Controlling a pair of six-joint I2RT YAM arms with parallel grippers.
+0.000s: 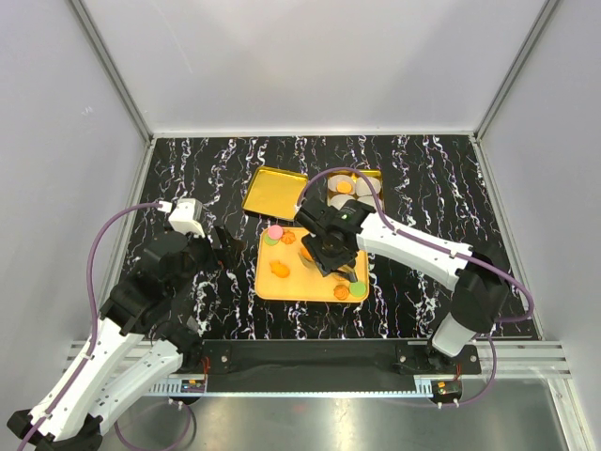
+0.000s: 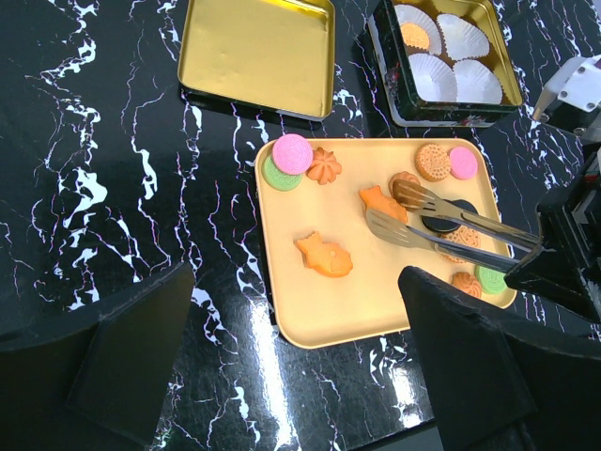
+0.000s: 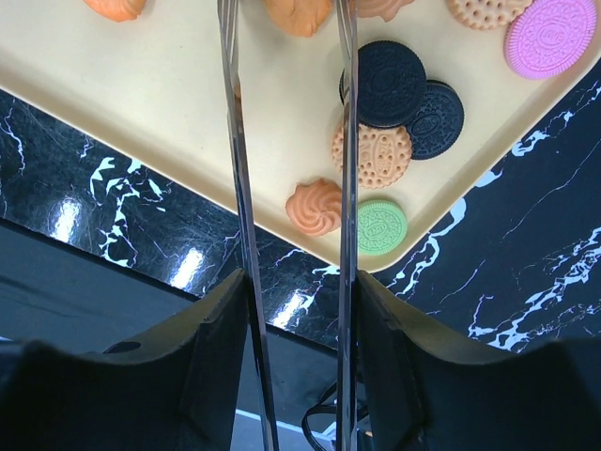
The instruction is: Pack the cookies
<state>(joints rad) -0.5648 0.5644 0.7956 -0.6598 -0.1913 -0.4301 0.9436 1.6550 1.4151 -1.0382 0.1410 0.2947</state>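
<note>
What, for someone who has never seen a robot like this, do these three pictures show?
Two robot arms stand at a black marbled table. One picture looks down from above. The other two come from a camera on each wrist. The left gripper is open and empty. The right gripper clamps metal tongs, whose tips lie over a yellow-orange tray of cookies. Behind the tray sit a tin with white paper cups, one of them holding an orange cookie, and a shallow gold lid beside it.
</note>
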